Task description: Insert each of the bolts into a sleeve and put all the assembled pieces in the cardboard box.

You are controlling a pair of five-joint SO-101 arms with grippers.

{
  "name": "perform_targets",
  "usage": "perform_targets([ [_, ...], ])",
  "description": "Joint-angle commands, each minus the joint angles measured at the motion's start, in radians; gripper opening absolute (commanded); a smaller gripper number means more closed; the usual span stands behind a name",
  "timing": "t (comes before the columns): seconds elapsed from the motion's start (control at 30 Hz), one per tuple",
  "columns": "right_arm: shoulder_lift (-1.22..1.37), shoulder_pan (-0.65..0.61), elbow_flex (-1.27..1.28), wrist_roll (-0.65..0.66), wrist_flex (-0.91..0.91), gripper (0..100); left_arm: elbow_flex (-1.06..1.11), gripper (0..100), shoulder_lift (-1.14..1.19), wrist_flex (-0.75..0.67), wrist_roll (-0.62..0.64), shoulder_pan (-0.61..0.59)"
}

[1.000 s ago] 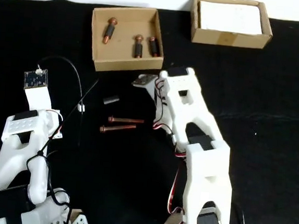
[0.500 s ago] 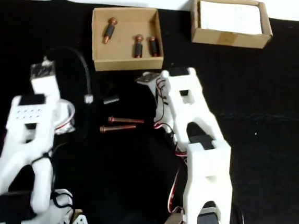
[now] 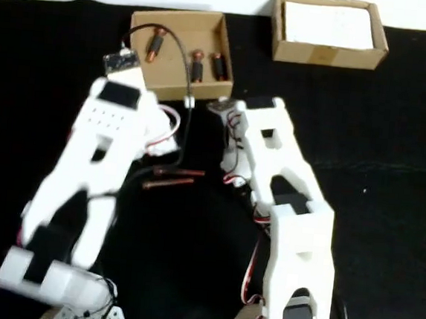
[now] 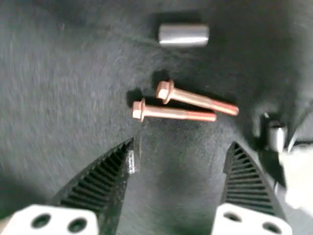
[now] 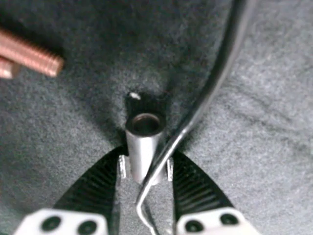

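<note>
- Black cloth covers the table beneath the left gripper, which hangs wide open and empty over two copper bolts.
- Right gripper clamps a grey sleeve, hollow end outward; a cable across it could snag.
- Another sleeve lies loose beyond the bolts; the far cardboard box holds three assembled pieces.

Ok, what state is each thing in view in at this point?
Left pincer: open, holding nothing.
Right pincer: shut on a sleeve.
Held sleeve: gripped, bore empty.
Two bolts: lying loose side by side, no sleeves on them.
Loose sleeve: on its side, empty.
Cardboard box: open, three assembled pieces inside.
</note>
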Motion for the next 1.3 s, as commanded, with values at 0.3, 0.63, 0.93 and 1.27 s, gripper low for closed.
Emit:
perform_targets([
  [0.3,0.010,0.039,-0.007,-0.014,-0.048,0.9,-0.533,27,0.475,0.190,0.221,0.122],
  [0.63,0.010,0.039,-0.007,-0.012,-0.047,0.9,-0.529,26,0.578,0.190,0.224,0.137],
  [0.93,0.010,0.039,-0.007,-0.012,-0.047,0.9,-0.539,26,0.740,0.183,0.282,0.096],
  [1.27,0.010,0.039,-0.007,-0.012,-0.047,0.9,-0.587,26,0.750,0.130,0.284,0.042],
])
